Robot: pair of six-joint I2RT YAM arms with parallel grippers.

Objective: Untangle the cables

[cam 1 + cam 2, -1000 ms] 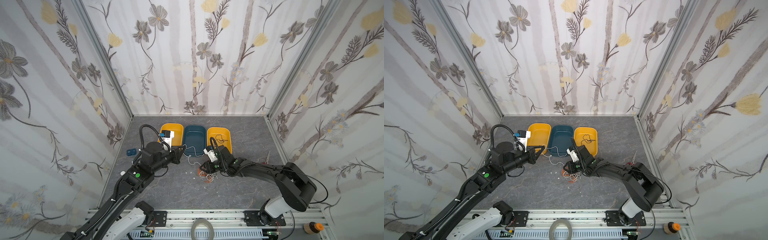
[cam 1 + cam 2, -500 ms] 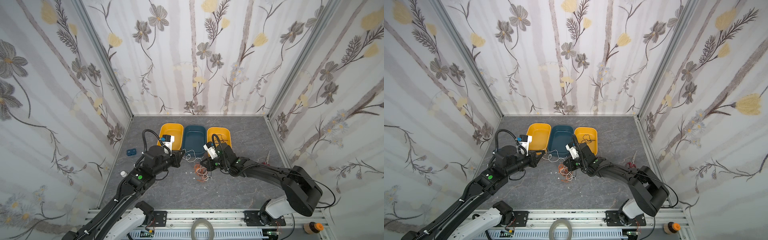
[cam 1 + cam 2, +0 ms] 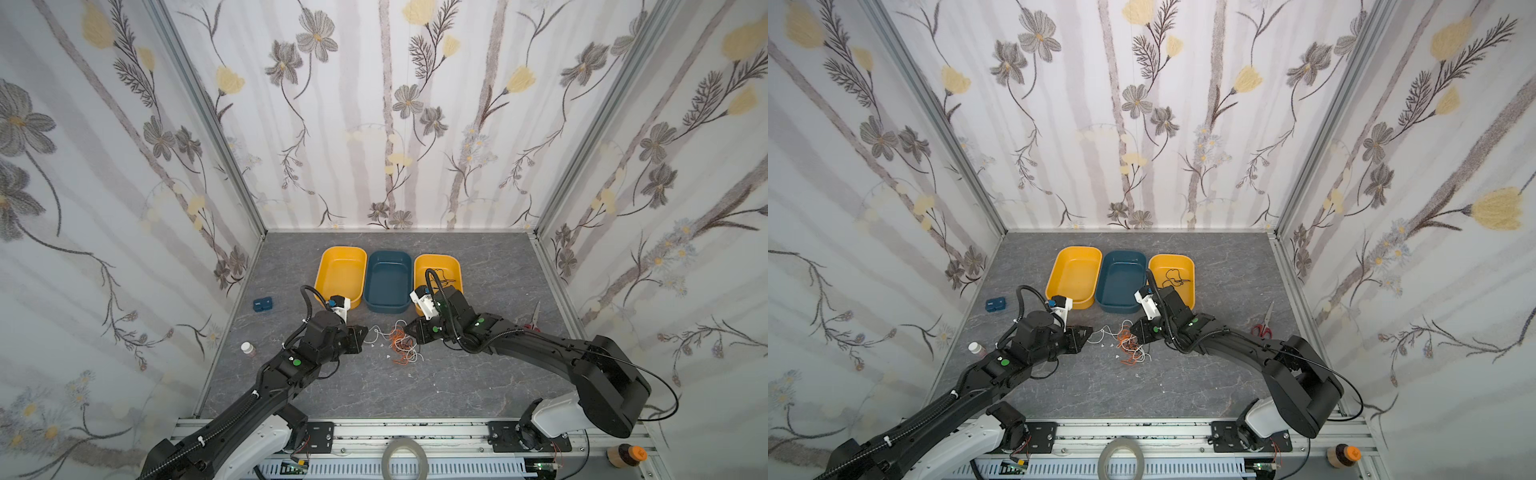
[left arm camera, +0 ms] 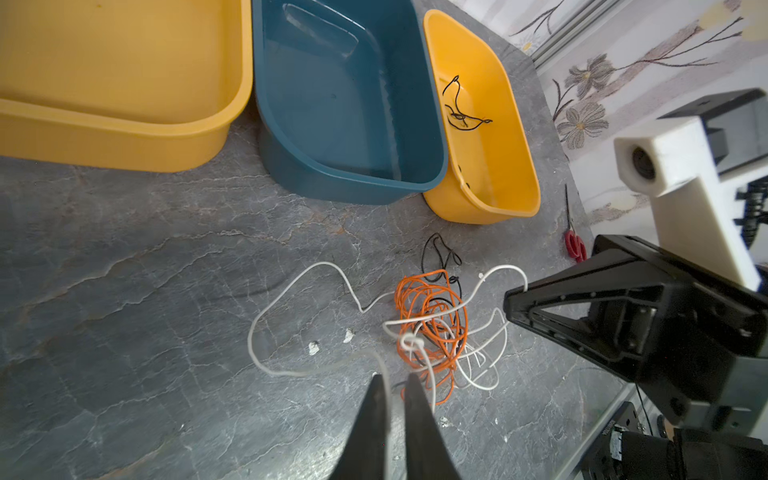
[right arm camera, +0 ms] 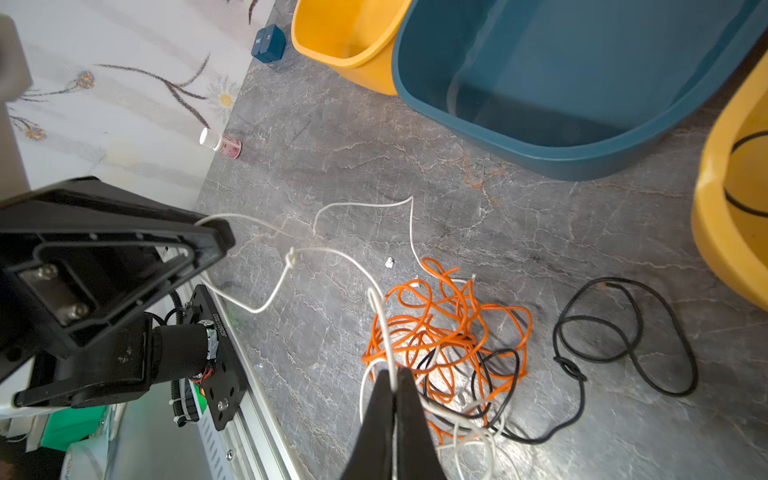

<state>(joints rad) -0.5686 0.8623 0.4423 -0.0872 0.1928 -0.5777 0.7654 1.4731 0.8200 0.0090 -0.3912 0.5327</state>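
The cables [image 3: 402, 348] lie mostly knotted on the surface [image 3: 374, 390], orange, white and black together. One black cable [image 3: 1173, 277] sits apart in the right-hand yellow tray [image 3: 1179, 296] (a start, no more). The right claw [image 5: 394, 374] pinches a white cable [image 5: 292, 259], and the left claw [image 4: 395, 378] stands slightly parted around it.
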